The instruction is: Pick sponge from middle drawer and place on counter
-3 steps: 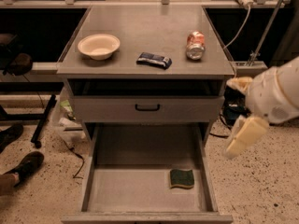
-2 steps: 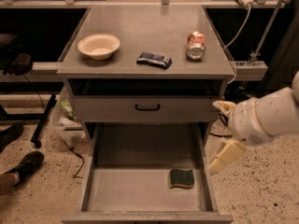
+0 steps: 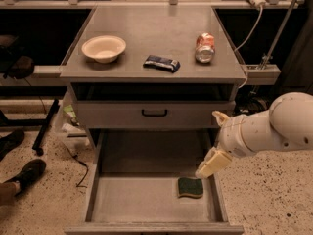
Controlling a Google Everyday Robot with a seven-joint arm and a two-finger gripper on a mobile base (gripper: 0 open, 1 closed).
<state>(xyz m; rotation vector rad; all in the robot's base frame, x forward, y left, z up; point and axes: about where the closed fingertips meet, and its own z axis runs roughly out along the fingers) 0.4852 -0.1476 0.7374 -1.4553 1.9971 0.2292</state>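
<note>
Approach step judged in hand: nothing gripped yet. Pincer (image 3: pixel 209 143) is seen at lower right of frame, over the R wall of the middle drawer (image 3: pixel 137 199), spread wide, nothing held btwn. Sponge (image 3: pixel 190 187) is lying flat, green face up, on the drawer floor at lower ctr-right, just below the lower tip, apart from it. Next, a drop astride the sponge is called for, then a squeeze, a lift and a carry to the table (image 3: pixel 156 28) up top, kept off bowl (image 3: pixel 103 48), wrapper (image 3: pixel 162 62) and can (image 3: pixel 205 48).
</note>
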